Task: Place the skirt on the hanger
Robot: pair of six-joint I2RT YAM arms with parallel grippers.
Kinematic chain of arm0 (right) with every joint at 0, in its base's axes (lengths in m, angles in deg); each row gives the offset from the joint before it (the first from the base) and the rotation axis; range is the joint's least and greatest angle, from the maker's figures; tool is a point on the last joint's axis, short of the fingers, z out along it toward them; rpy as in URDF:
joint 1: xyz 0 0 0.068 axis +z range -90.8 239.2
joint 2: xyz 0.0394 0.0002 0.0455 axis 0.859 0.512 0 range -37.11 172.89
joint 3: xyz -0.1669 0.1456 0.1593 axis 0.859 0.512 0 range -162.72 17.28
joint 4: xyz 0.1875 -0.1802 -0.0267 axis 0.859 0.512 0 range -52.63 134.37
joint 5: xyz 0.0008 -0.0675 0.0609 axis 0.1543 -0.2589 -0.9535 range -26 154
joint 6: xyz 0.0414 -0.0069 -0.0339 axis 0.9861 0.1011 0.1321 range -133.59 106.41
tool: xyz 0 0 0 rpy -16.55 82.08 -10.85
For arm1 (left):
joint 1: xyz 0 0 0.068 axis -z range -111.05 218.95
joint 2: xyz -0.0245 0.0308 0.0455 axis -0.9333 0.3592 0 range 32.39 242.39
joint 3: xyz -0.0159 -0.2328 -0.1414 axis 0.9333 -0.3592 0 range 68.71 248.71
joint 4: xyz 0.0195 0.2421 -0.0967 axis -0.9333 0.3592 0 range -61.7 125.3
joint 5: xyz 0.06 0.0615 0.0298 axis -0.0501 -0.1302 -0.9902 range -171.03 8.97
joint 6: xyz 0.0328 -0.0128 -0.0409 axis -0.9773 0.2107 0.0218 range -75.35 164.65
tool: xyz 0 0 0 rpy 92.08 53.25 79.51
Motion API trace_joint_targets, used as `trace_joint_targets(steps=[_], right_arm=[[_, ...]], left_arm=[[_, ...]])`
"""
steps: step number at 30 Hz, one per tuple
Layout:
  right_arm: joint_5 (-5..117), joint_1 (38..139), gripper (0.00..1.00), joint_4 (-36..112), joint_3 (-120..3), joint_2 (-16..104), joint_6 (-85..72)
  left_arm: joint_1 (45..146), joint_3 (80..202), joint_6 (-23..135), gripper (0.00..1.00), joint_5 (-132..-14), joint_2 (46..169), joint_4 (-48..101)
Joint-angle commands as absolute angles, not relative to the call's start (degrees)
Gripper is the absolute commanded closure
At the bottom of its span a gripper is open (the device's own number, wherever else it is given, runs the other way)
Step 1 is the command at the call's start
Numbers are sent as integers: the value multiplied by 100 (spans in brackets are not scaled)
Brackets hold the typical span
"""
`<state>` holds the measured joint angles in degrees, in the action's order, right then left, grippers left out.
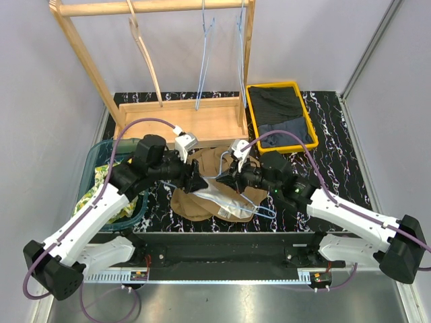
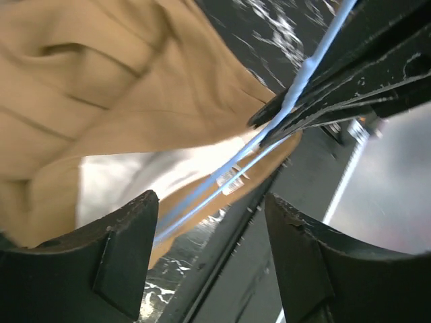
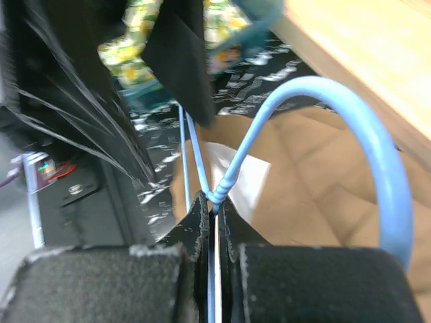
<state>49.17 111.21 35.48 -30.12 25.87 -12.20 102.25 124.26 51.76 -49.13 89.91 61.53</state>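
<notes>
The tan skirt [image 1: 192, 205] lies crumpled on the worktop near the middle of its near edge, between the two arms. The blue wire hanger [image 3: 380, 145] is held in the air above it. The right gripper [image 3: 215, 202] is clenched on the hanger at the twisted neck just below the hook. The left gripper [image 2: 210, 205] is released, and its fingers stand apart with the hanger's thin wires running through the gap, apparently touching neither finger.

The likeliest trouble comes from that single pinch. A round wire held at one point can swivel between the pads, so the hanger may tip or roll as soon as the cloth drags on it. The hanger's shoulders are outside the waistband, above the skirt (the wire passes in front of the pale lining). If they stay outside it, any lift would leave the skirt behind on the worktop.

The left gripper could also close on wire alone, or on cloth alone, and pull the two apart instead of together. Both wrists are crowded over the same patch, so a careless sweep risks knocking them together. It could also shove the skirt toward the teal bin [image 1: 94, 165] at the left edge.
</notes>
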Motion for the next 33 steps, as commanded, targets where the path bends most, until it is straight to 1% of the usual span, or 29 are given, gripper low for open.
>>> trace_joint_targets(steps=[1, 3, 6, 7, 9, 10, 13, 19, 26, 28, 33], right_arm=[[5924, 11115, 100, 3359, -2913, 2283, -1192], [6126, 11115, 100, 3394, -2869, 2230, -1139], [6556, 11115, 100, 3508, -2825, 2239, -1025], [6706, 11115, 100, 3535, -2799, 2239, -964], [6926, 11115, 100, 3579, -2755, 2204, -858], [6997, 11115, 100, 3579, -2737, 2178, -823], [7076, 11115, 100, 3675, -2728, 2142, -726], [7076, 11115, 100, 3991, -2789, 2160, -577], [7050, 11115, 100, 4115, -2807, 2081, -489], [7050, 11115, 100, 4141, -2798, 2055, -489], [7059, 11115, 100, 4194, -2816, 2045, -480]], left_arm=[[10243, 12759, 5651, 33, -6237, 8558, 6037], [10243, 12681, 5808, 34, -6467, 8426, 6160], [10243, 12514, 6011, 41, -6959, 8179, 6406], [10243, 12452, 6055, 46, -7038, 8092, 6450], [10243, 12233, 6169, 52, -6970, 8047, 6451], [10243, 12162, 6213, 54, -6943, 8073, 6442], [10243, 12012, 6293, 57, -6942, 8344, 6381], [10314, 12082, 6311, 65, -6942, 9179, 6187], [10472, 12021, 6354, 66, -7373, 9954, 6169], [10498, 12004, 6451, 61, -7566, 10130, 6187], [10612, 12065, 6398, 58, -7829, 10428, 6169]])
